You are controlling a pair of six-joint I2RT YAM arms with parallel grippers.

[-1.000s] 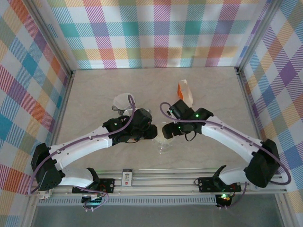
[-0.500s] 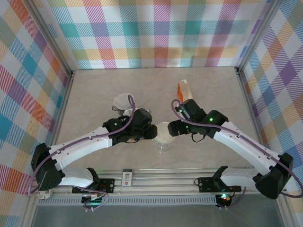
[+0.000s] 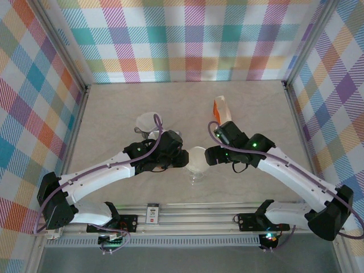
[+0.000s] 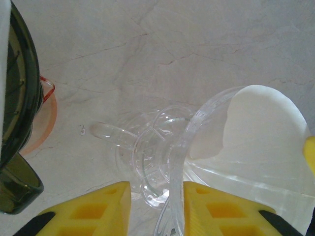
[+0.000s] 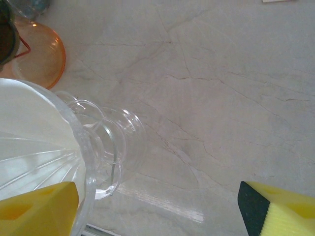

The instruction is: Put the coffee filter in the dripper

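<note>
your left hand [image 4: 157, 209] is partly open around the dripper's rim, filter [image 4: 261, 128] seated inside; your right hand [image 5: 157, 206] stands open just beside it.

The far half of the tabletop [image 3: 187, 99] lies open up to the plaid walls [image 3: 193, 40]. It is broken only by an orange-and-white packet [image 3: 222, 112] right of centre and a clear glass vessel [image 3: 148, 121] left of centre, with a bare lane between them. Nearer in, the dripper [image 3: 197, 161] stands mid-table, with the left gripper [image 3: 181, 158] against its left side and the right gripper [image 3: 209, 155] just beside its right, so both arms block its flanks. A dark green vessel [image 4: 15, 123] and an orange saucer [image 5: 44, 49] crowd the ground beside the left gripper.
</note>
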